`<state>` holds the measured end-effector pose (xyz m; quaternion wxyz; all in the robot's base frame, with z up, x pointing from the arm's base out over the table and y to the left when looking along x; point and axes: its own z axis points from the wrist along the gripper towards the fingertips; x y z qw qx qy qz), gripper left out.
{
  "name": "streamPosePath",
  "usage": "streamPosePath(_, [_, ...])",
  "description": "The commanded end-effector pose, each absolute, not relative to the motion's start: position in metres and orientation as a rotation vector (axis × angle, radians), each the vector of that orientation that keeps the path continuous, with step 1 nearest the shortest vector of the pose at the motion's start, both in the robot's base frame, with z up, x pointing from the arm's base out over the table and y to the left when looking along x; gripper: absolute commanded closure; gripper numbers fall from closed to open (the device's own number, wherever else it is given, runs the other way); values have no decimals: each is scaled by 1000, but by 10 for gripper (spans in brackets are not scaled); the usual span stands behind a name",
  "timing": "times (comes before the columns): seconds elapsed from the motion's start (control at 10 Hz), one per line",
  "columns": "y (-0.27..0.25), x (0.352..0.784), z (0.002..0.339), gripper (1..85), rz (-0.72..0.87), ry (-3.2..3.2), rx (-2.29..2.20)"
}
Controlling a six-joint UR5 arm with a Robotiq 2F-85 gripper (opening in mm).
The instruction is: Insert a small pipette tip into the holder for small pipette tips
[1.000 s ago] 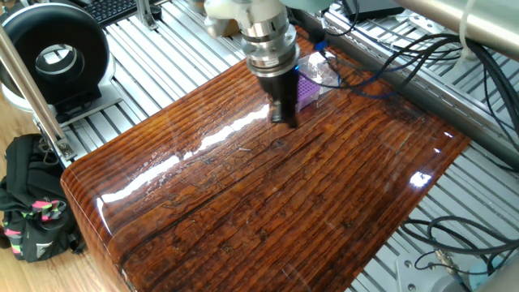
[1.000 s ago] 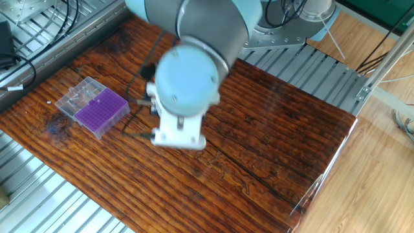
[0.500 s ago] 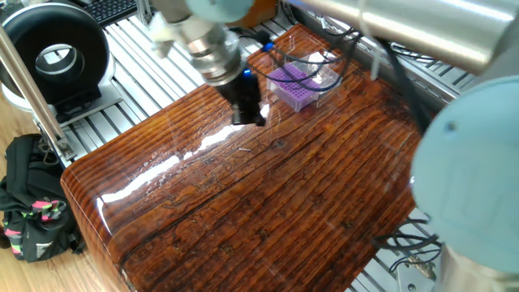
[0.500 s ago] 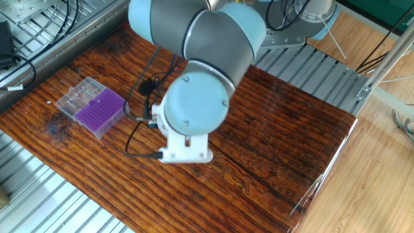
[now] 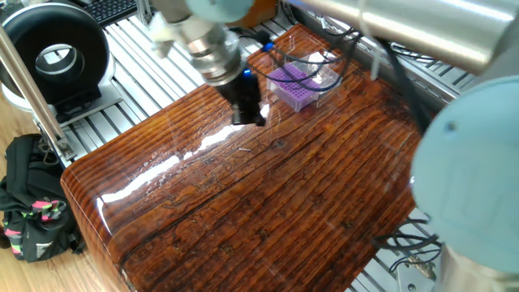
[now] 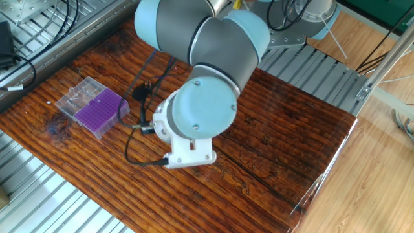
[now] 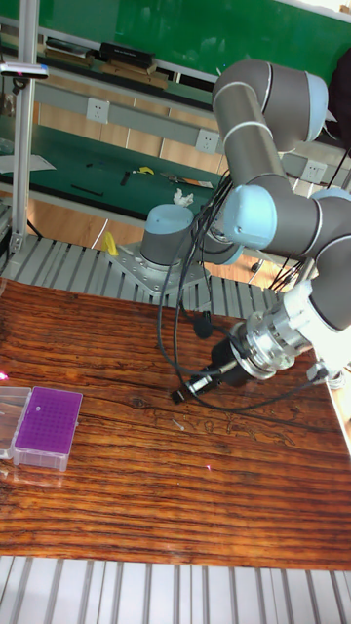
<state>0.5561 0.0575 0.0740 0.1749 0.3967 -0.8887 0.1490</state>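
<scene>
The holder for small pipette tips (image 5: 290, 84) is a purple rack with a fine grid of holes. It stands at the far end of the wooden table, also seen at the left as the holder (image 6: 99, 109) and holder (image 7: 47, 425). Its clear lid (image 6: 77, 96) lies open beside it. My gripper (image 5: 251, 120) hangs tilted just above the wood, a short way from the holder. Its black fingers taper together to one dark tip, gripper (image 7: 179, 397). In the other fixed view the arm's wrist (image 6: 194, 123) hides it. A small pipette tip lies on the wood near my gripper.
The glossy wooden table (image 5: 268, 203) rests on aluminium rails. Loose cables (image 6: 139, 139) trail from the wrist over the wood. A black round device (image 5: 55, 57) and a metal post (image 5: 32, 89) stand off the left end, with a black bag (image 5: 28, 211) on the floor.
Over the last second the arm swung round. The gripper moved left, away from the holder, and tilted. In the last half second the whole arm shifted.
</scene>
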Motion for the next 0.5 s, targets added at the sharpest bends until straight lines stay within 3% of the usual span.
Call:
streamPosePath(0.0, [70,545,74,770,399,-2469,1007])
streamPosePath(0.4, [93,550,68,743,433,-2398,913])
